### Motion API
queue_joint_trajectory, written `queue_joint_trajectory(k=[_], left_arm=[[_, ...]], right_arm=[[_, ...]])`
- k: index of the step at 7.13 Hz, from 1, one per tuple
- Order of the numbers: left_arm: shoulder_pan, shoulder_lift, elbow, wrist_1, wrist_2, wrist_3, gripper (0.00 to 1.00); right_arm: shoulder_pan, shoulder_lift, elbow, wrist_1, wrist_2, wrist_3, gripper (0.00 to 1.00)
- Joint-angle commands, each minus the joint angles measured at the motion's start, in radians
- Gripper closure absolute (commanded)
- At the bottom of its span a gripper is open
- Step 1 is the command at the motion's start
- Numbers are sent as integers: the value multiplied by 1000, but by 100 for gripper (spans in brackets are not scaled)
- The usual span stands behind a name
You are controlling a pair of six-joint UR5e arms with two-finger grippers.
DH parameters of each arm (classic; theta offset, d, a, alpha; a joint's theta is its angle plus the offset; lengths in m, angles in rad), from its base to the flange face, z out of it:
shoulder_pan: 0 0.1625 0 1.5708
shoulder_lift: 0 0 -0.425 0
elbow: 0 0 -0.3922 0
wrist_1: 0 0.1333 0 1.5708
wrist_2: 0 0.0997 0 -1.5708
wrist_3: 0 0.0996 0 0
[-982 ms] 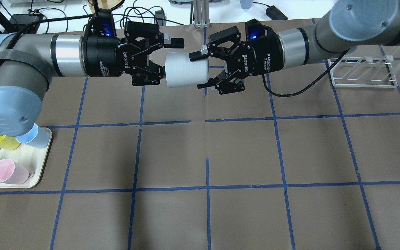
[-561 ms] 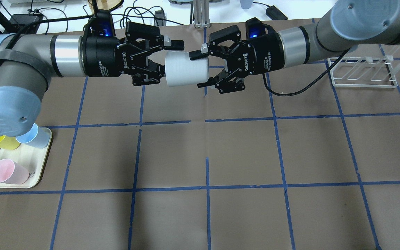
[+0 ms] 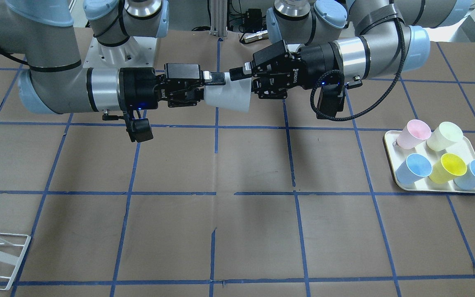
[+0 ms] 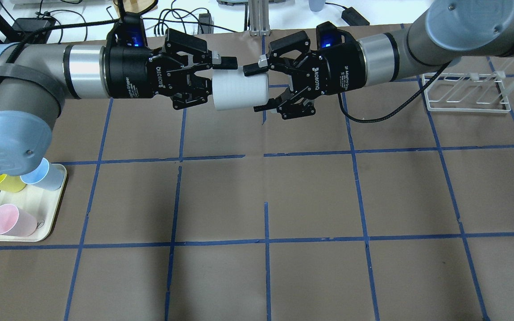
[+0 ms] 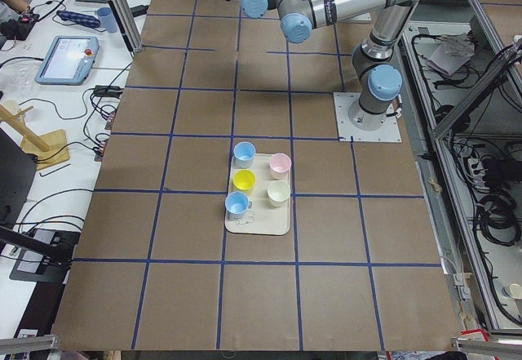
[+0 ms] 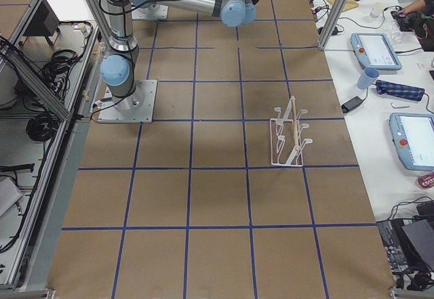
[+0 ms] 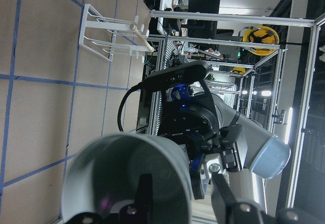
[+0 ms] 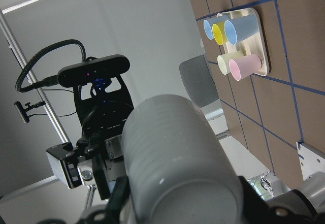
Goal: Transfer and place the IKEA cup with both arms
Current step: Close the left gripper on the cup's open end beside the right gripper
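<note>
The IKEA cup [image 4: 239,89] is pale grey-white and lies on its side in the air over the far middle of the table, rim towards the left arm. My right gripper [image 4: 255,89] is shut on its base end, one finger on each side. My left gripper [image 4: 225,73] straddles the rim wall, one finger inside the cup and one outside. In the left wrist view a small gap shows between these fingers and the cup [image 7: 127,173] wall. In the front view the cup [image 3: 229,97] hangs between the right gripper [image 3: 210,88] and the left gripper [image 3: 241,82].
A cream tray [image 4: 56,209] at the near left holds several pastel cups; it also shows in the front view [image 3: 388,142]. A white wire rack [image 4: 466,93] stands at the far right. Brown paper with blue tape lines covers the table.
The left gripper's outer finger has moved in towards the cup's rim, so its fingers stand closer together. The cup and the right gripper have stayed in place.
</note>
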Motion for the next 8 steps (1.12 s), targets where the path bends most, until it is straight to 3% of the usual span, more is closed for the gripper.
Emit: queue_joint_trajectory(k=[1, 3, 4, 5, 6, 7, 8], left_arm=[[-2, 1, 0, 0, -1, -11, 65], [-2, 1, 0, 0, 0, -11, 66], [-2, 5, 2, -2, 2, -16, 70], [-2, 5, 0, 0, 2, -20, 76], [-2, 4, 2, 0, 3, -20, 84], [-2, 4, 2, 0, 2, -20, 84], [-2, 5, 2, 0, 0, -20, 85]], right_arm=[[0, -1, 0, 0, 1, 0, 65], [0, -3, -1, 8, 0, 0, 62], [0, -1, -1, 8, 1, 0, 54], [1, -1, -1, 12, 1, 0, 29], [1, -1, -1, 12, 1, 0, 27], [1, -1, -1, 12, 1, 0, 27], [1, -1, 0, 14, 1, 0, 4]])
